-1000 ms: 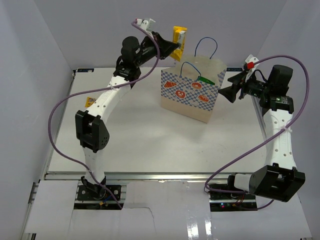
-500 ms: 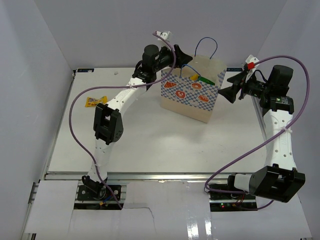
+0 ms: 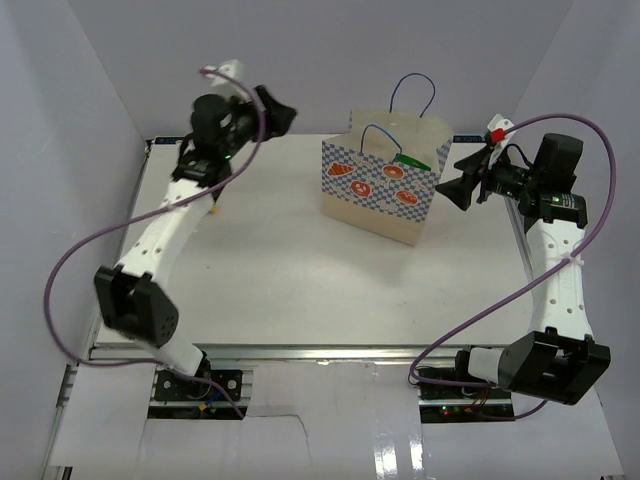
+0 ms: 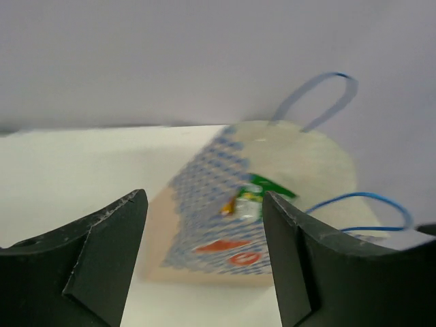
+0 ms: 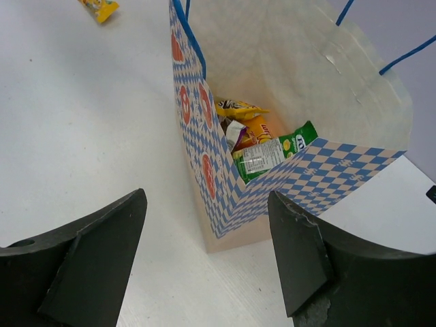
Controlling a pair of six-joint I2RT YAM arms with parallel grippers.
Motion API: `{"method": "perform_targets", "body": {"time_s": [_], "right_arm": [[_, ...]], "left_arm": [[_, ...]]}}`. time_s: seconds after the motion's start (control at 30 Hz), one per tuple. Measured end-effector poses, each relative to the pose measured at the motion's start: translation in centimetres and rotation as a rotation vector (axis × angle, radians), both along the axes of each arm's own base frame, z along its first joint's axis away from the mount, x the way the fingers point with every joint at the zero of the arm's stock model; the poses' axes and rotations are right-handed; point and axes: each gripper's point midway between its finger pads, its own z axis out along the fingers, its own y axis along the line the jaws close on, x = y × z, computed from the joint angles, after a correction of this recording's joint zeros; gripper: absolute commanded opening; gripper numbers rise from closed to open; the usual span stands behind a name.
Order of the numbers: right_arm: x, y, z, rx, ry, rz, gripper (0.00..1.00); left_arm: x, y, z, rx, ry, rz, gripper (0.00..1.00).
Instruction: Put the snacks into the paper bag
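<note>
Paper bag [image 3: 385, 190] stands upright on the far part of the table [image 3: 260, 260], holding a green packet [image 5: 272, 153], an orange pouch [image 5: 257, 131] and a yellow pack [image 5: 238, 107]. A loose pack [image 5: 100, 8] lies on the table to the bag's left. Left gripper [image 4: 204, 197], well left of the bag, and right gripper [image 5: 206, 197], near its right side: jaws spread, empty.

- Green shiny packet [image 5: 276, 153] inside the tan paper bag [image 5: 293, 54]: a white panel of fine print and a round white logo, both too small to read.
- Orange-yellow pouch [image 5: 257, 129] beside it: red lettering, partly hidden, not legible.
- Yellow candy pack [image 5: 238, 107] behind these: dark lettering, blurred.
- No word can be read anywhere.
</note>
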Motion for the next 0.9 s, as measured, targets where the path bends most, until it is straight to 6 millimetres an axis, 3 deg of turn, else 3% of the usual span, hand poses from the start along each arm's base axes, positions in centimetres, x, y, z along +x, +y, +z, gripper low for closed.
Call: {"method": "perform_targets", "body": {"time_s": [0.1, 0.17, 0.27, 0.43, 0.57, 0.7, 0.87, 0.9], "right_arm": [[0.1, -0.3, -0.6, -0.013, 0.016, -0.017, 0.78], [0.0, -0.3, -1.1, -0.014, 0.031, -0.021, 0.78], [-0.1, -0.4, -1.8, -0.014, 0.057, -0.025, 0.78], [-0.3, -0.4, -2.4, -0.013, 0.072, -0.024, 0.78], [-0.3, -0.3, -2.7, -0.011, 0.080, -0.024, 0.77], [-0.4, -0.3, -3.3, -0.009, 0.098, -0.025, 0.78], [-0.5, -0.4, -3.9, -0.012, 0.112, -0.030, 0.77], [-0.4, -0.4, -4.0, -0.013, 0.113, -0.031, 0.77]], "left_arm": [[-2.0, 12.3, -2.0, -0.039, 0.106, 0.279, 0.83], [-3.5, 20.5, -5.4, -0.060, 0.196, 0.506, 0.86], [-5.6, 26.7, -11.7, -0.025, 0.344, 0.702, 0.98], [-7.5, 30.9, -20.6, -0.068, 0.636, 0.863, 0.98], [-7.6, 33.5, -25.1, -0.287, 0.834, 1.012, 0.98], [-5.6, 34.1, -28.2, -0.469, 0.969, 1.103, 0.98], [-0.7, 34.2, -30.2, -0.665, 1.049, 1.140, 0.96], [-0.6, 34.1, -30.3, -0.673, 1.054, 1.140, 0.96]]}}
